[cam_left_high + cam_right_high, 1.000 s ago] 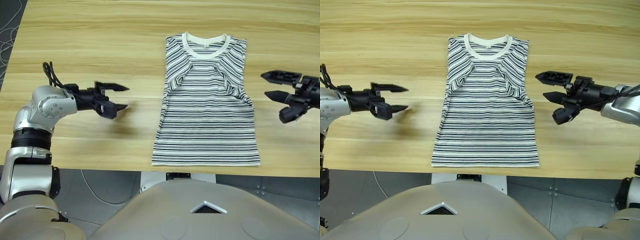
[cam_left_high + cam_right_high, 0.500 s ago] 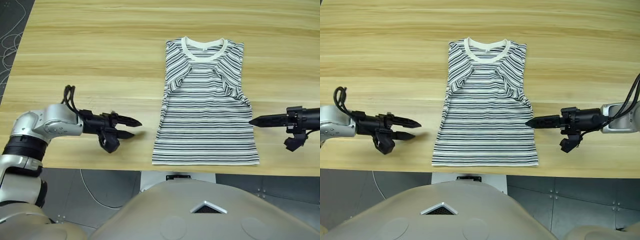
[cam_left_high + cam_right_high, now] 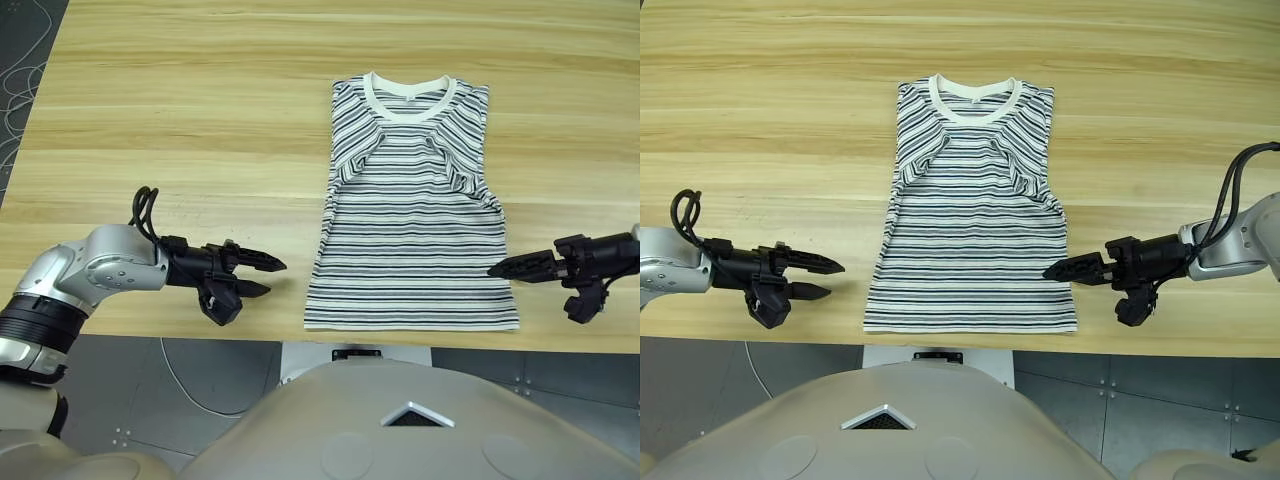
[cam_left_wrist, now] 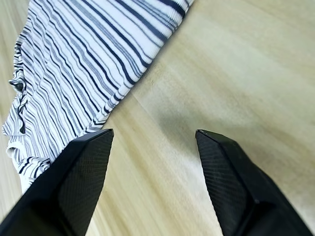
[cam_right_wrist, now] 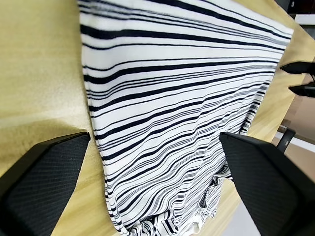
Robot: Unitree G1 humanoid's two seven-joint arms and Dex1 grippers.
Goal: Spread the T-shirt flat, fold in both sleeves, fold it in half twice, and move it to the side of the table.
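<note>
- T-shirt (image 3: pixel 412 210): striped, lying flat on the bench (image 3: pixel 180 120). Both sleeves (image 3: pixel 355 160) are turned in over the chest. The collar (image 3: pixel 408 92) is at the end far from both sets of fingers, and the hem (image 3: pixel 410 322) is at the end nearest them.
- left gripper (image 3: pixel 275 278): fingers (image 4: pixel 78 177) partly open, low over bare bench. The shirt's side edge near the hem lies ahead of the tips, apart from them and not yet between them.
- right gripper (image 3: pixel 1050 272): fingers (image 5: pixel 44 167) spread wide, with the tips at the opposite side edge, a little up from the hem. Striped cloth lies ahead of and between them. You cannot tell whether they touch it.
- Step in hand, by my reading: the first half fold, hem carried to collar.
- Handling notes for you:
  - Advance the left fingers until the cloth edge sits well between the pads.
  - Set both pairs of fingers at the same point along the sides, as near the hem corners as you can. An uneven grip will likely skew the fold.
  - Keep the lower finger of each pair flat to the bench so that it slides under the cloth rather than pushing it into a ridge.
  - Close both pairs only once the fabric is deep between the pads.
  - Lift both sides together and keep the hem lightly taut between the two grips, so the tucked sleeves do not spill out.
</note>
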